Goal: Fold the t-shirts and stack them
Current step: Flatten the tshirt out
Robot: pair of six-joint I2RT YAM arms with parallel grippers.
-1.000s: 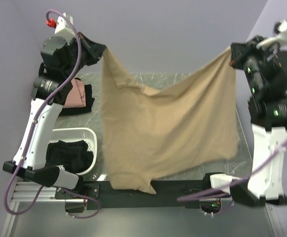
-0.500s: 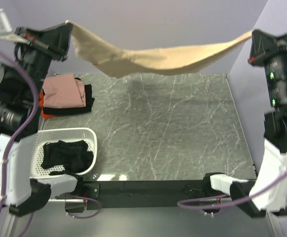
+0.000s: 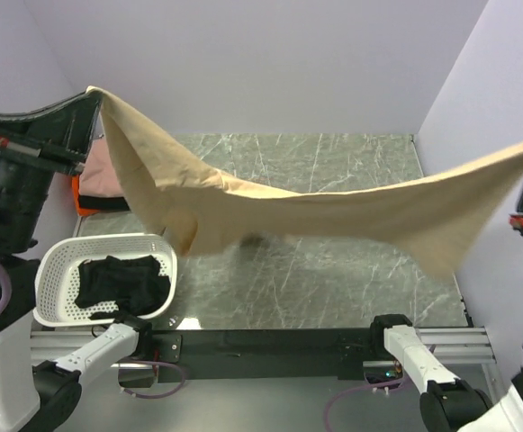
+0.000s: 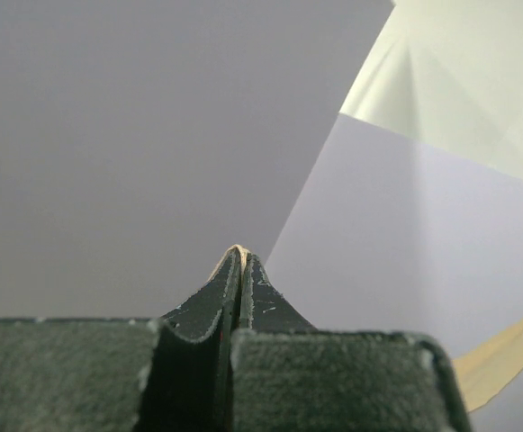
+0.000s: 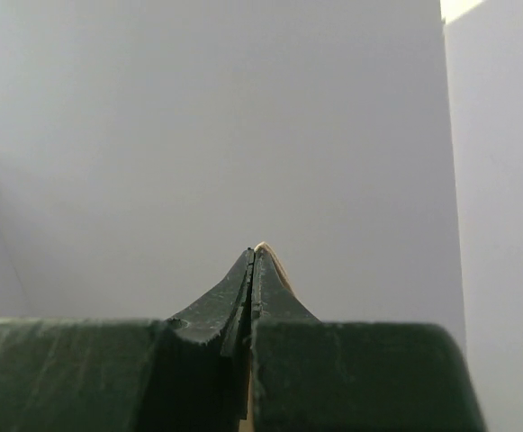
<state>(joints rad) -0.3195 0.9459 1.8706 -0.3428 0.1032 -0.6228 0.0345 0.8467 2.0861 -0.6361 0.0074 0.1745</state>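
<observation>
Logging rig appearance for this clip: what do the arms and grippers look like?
The left arm and right arm mix white links with black joint housings. The left gripper and right gripper have matte black fingers tapering to thin, scuffed tips. Purple cables loop near the bases.

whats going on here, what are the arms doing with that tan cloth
Both arms hold one tan-beige cloth t-shirt in the air, stretched across the dark marble table and sagging in the middle. The left gripper is shut on one end, the right gripper on the other. A folded dusty pink shirt lies at the table's far left, and a crumpled black garment sits in the white perforated plastic basket.
</observation>
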